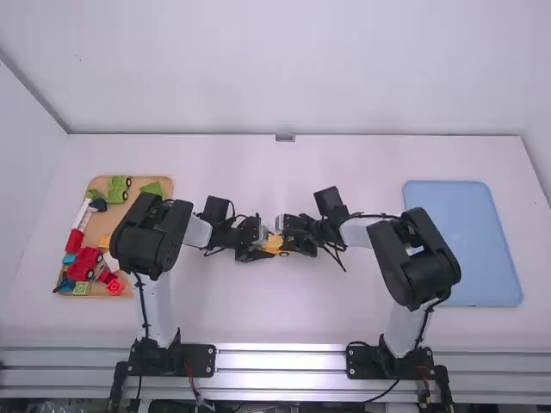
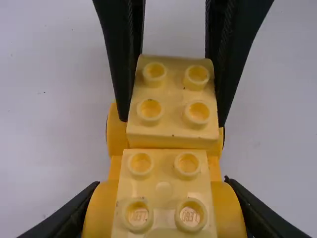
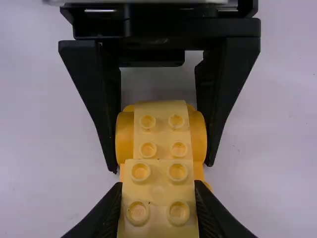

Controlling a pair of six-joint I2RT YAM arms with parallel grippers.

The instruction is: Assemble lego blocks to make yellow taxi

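And here at mid-table the yellow taxi body (image 2: pixel 116 166) is pinned between the two arms, its long axis laid across the table, from one gripper straight toward the other. Neither arm can be called nearer: an end is taken by each. At the left arm's end, the rounded orange sides are clamped by the closed left gripper (image 2: pixel 161 196), with a pale yellow block (image 2: pixel 164 186) framed between them. At the other end, the raised pale block (image 2: pixel 172 99) is gripped on both flanks by the closed right gripper (image 3: pixel 158 184), its studs turned upward, orange body seen beneath.

The coming move is judged to hang on that line-up: the raised block must be kept square to the body and, it seems, pressed down while the body is braced from the left. Whether it is fully seated cannot be told. If it is pushed askew, the body could be tipped.

Little room is left by the facing grippers, so a straight lift away looks to be called for after release. Off beyond the left arm, loose blocks are held in the wooden tray (image 1: pixel 102 225), a green block (image 1: pixel 118 188) and red block (image 1: pixel 84 262) included; beyond the right arm, the blue tray (image 1: pixel 465 241) is set well apart.
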